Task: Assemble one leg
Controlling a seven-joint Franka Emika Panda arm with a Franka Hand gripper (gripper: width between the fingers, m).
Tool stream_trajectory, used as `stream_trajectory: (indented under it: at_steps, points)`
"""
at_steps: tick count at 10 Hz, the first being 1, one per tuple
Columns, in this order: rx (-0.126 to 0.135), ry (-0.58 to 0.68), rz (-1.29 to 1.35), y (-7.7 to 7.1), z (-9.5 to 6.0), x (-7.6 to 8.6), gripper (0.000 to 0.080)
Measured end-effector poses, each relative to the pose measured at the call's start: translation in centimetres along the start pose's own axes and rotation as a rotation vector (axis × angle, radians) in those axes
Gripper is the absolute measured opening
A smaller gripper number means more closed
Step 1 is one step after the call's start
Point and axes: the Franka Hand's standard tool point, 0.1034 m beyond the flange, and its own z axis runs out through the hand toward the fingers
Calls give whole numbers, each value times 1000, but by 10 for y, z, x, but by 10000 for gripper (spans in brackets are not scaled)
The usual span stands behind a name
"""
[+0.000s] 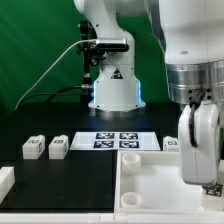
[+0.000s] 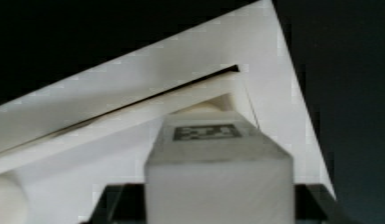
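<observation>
In the wrist view, my gripper is shut on a white blocky leg with a fiducial tag on its far end. Dark fingers press both of its sides. Beyond the leg lies a corner of the large white tray, with its raised rim showing. In the exterior view, the gripper hangs over the right part of the tray. The hand hides most of the held leg there.
Two loose legs lie on the black table at the exterior view's left, and another lies by the tray's far right. The marker board lies before the robot base. A white part sits at the left edge.
</observation>
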Motion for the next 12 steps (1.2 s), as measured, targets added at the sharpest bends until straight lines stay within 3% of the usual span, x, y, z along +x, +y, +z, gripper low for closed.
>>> stream_trajectory:
  at_steps: [2,4,5,6,8,10,12]
  points:
    - [32,9,31,2,-1,2,295]
    - [30,18,-31,4,1,2,297]
    - [30,18,-32,4,1,2,482]
    - [31,17,-35,4,1,2,592]
    - [61,-13,-25,11,-6,-5,638]
    - [69,-29,-31,20,-20,-12,646]
    - [66,-27,-34,20,-18,-11,649]
